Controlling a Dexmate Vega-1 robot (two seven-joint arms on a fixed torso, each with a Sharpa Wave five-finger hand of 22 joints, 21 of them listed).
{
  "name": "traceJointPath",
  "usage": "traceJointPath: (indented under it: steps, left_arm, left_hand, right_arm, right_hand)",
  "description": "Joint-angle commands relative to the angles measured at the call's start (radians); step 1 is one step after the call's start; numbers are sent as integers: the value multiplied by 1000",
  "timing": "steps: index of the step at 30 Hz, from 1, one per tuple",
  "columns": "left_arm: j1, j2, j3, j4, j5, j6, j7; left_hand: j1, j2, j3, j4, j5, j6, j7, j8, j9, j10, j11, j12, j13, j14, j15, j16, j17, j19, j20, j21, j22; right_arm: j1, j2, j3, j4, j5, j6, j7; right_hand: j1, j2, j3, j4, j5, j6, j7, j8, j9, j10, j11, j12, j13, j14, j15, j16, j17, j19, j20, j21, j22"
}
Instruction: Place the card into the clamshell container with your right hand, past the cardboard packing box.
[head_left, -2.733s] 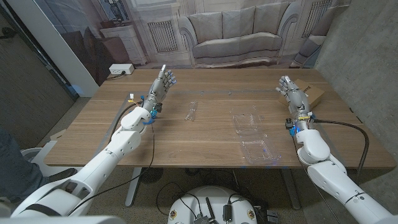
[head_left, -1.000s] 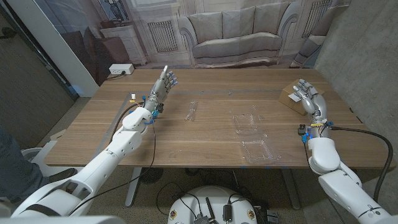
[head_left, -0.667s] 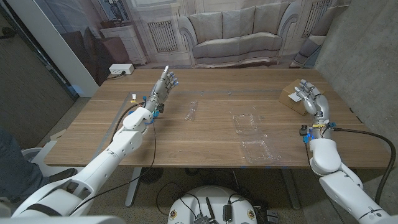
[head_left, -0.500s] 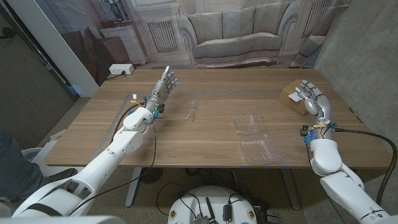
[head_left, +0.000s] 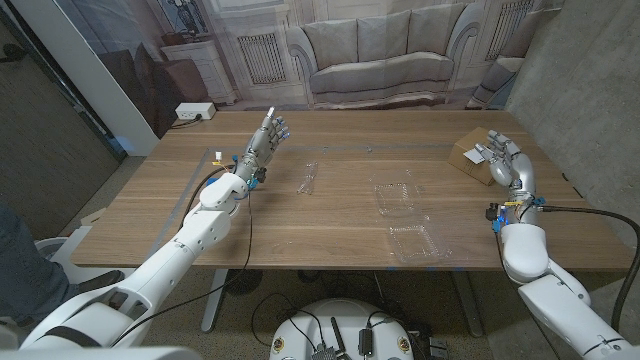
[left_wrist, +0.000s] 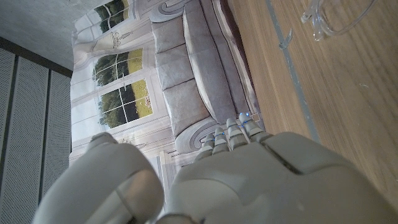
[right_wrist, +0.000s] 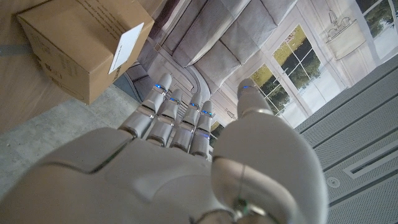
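Reach-in has not begun: nothing is held yet. On the left, the left hand (head_left: 268, 135) stands raised above the table (head_left: 150, 215), fingers straight and slightly apart, gripping nothing. Just beyond it toward the middle lies a small clear piece (head_left: 308, 178) on the wood; whether this is the card I cannot tell, as it is too small and transparent. Further right, the clamshell container (head_left: 405, 215) lies opened out flat, both halves up and holding nothing that I can see. Near the far right edge sits the cardboard packing box (head_left: 465, 154), and just beside it, on its outer side, the right hand (head_left: 505, 162) is held up, fingers partly curled, with nothing in them.

Judging by this, the step in hand is still the approach to the pickup. The next move calls for the right hand to travel back past the box toward the middle and pinch the card.

Compared with 2.7 seconds ago, the right hand has crossed from the box's inner side to its outer side; the left hand has barely tilted.
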Motion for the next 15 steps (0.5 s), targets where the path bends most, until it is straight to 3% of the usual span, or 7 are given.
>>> traceJointPath:
  steps: [1, 15]
  left_arm:
    - [-6, -3, 2, 7, 5, 2, 4]
    - [-2, -7, -3, 24, -3, -9, -1]
  left_hand:
    - [5, 3, -7, 2, -5, 2, -1, -1, 4, -7, -5, 1, 2, -9, 1, -1, 1, -7, -35, -4, 4]
    - [5, 4, -10, 3, -6, 2, 1, -2, 4, -8, -5, 0, 2, -9, 3, -1, 1, -7, -34, -11, 5]
  right_arm:
    - [19, -19, -35, -13, -154, -109, -94]
    - [49, -50, -88, -20, -267, -224, -157]
  right_hand:
    - [15, 3, 7, -1, 1, 11, -8, 3, 1, 4, -13, 0, 0, 12, -122, 1, 3, 13, -129, 6, 3]
    - [41, 5, 14, -2, 2, 33, -20, 7, 2, 25, -16, 3, 0, 31, -138, 2, 4, 26, -140, 9, 5]
